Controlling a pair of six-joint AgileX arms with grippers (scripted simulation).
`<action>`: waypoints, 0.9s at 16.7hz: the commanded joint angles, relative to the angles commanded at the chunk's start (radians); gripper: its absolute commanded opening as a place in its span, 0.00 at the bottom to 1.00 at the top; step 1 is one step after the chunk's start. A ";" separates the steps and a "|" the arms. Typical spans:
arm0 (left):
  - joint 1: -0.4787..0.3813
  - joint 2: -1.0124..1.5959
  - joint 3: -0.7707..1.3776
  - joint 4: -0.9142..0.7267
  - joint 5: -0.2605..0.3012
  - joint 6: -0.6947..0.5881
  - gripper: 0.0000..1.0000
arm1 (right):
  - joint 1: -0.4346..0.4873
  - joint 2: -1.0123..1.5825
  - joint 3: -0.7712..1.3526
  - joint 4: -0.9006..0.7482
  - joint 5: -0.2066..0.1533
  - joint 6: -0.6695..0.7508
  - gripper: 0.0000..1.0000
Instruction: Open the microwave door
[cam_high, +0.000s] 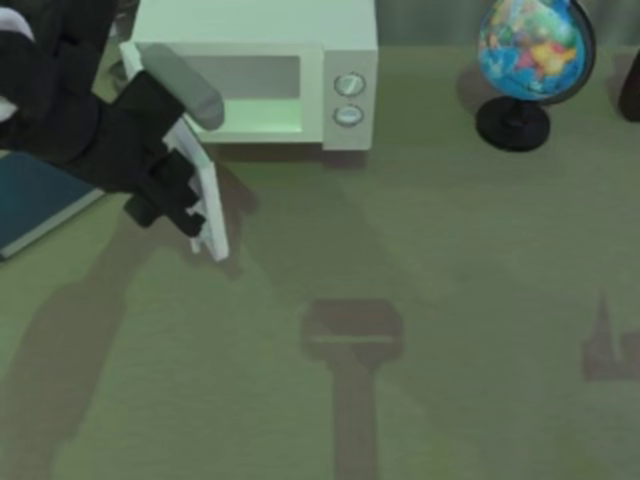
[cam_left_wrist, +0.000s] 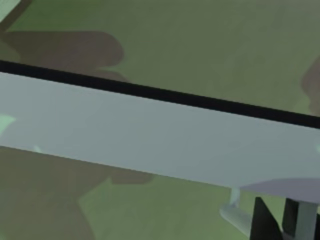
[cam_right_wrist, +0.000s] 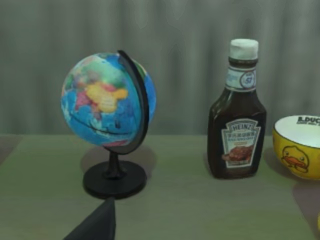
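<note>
Left gripper (cam_high: 183, 205) sits at the free end of the microwave door (cam_high: 205, 190), black fingers against the door's outer edge near its handle; whether they clamp it or just press it cannot be told from these views. Door is swung well open, hinged at the microwave's left front corner and angled out over the bench (cam_high: 450, 300) toward the camera side, so the gripper is at its far tip, away from the hinge. Microwave (cam_high: 280, 30) stands just behind and to the right of the gripper, cavity exposed, pale inside. Two round silver knobs (cam_high: 348, 98) on its control panel sit right of the cavity, well apart from the gripper. Left wrist view shows the door's long pale edge (cam_left_wrist: 150, 135) with a dark strip crossing the frame, green bench behind it. Dark blue book (cam_high: 40, 205) lies left of the gripper, partly under the arm. Globe (cam_high: 530, 45) on a black stand is far right of the gripper, near the back of the bench. Right arm is not in the top view; its wrist view shows only a dark tip, with the globe (cam_right_wrist: 107, 105), a brown sauce bottle (cam_right_wrist: 237, 120) and a yellow duck bowl (cam_right_wrist: 299, 147) ahead of it.
</note>
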 joint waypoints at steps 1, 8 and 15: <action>0.001 0.000 0.000 -0.001 0.001 0.003 0.00 | 0.000 0.000 0.000 0.000 0.000 0.000 1.00; 0.071 -0.001 0.008 -0.063 0.065 0.171 0.00 | 0.000 0.000 0.000 0.000 0.000 0.000 1.00; 0.093 -0.004 0.010 -0.081 0.089 0.222 0.00 | 0.000 0.000 0.000 0.000 0.000 0.000 1.00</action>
